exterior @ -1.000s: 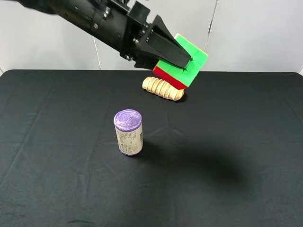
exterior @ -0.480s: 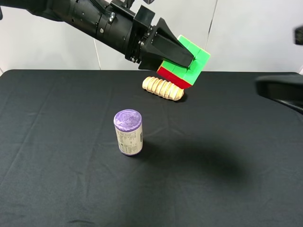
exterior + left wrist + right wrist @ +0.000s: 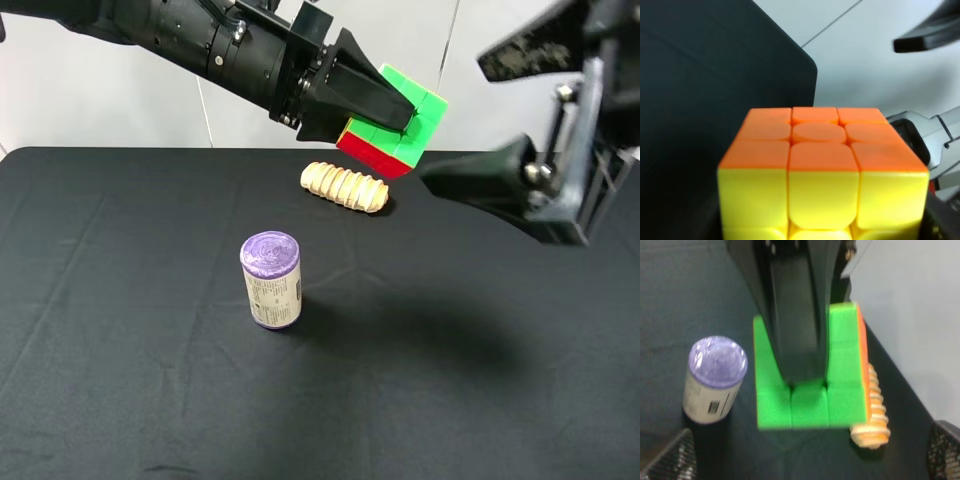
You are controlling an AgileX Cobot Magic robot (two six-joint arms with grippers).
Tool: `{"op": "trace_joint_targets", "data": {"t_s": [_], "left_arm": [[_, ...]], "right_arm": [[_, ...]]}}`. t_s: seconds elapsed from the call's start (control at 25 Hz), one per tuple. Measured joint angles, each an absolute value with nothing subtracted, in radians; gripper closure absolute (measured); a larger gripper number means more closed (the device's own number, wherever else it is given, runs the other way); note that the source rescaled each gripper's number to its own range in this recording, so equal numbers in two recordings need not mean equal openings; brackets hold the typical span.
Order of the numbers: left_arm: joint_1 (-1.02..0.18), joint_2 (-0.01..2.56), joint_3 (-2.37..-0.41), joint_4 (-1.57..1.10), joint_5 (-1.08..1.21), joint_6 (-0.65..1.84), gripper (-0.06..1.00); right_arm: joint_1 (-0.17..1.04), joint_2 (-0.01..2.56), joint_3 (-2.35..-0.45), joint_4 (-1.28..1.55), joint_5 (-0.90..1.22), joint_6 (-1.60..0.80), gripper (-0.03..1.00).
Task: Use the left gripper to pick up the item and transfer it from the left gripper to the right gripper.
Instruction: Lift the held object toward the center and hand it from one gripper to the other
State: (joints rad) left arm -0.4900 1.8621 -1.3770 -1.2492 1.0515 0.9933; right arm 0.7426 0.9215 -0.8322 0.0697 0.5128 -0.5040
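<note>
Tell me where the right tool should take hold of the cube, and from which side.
Take the cube by its free end, jutting past the left tool's fingers, approaching from the exterior view's right, where the right tool hangs open. One left finger lies across the green face, so probably close on the uncovered red and orange side faces: flat and parallel.

Wall: plain pale grey-white wall (image 3: 90, 110) across the upper part of the frame.
Wall seams: two thin dark slanted lines (image 3: 447, 50), upper centre.
Table: black cloth-covered table (image 3: 120, 400) filling the lower frame, faintly creased.
Light: even and diffuse; a soft shadow (image 3: 440, 340) lies right of centre.
</note>
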Motion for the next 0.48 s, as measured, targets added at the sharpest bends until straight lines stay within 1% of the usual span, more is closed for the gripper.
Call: {"op": "trace_joint_targets", "data": {"t_s": [0.24,0.48], "left_arm": [[-0.49,1.862,-1.377,-1.254,1.029,0.993,0.94],[-0.49,1.862,-1.377,-1.254,1.027,0.993,0.94]], "right_arm": [[0.792,1.031,-0.865,-0.038,0.471,-0.413,-0.03],[0.793,1.105,-0.865,-0.056,0.409,-0.373,-0.03]]}}
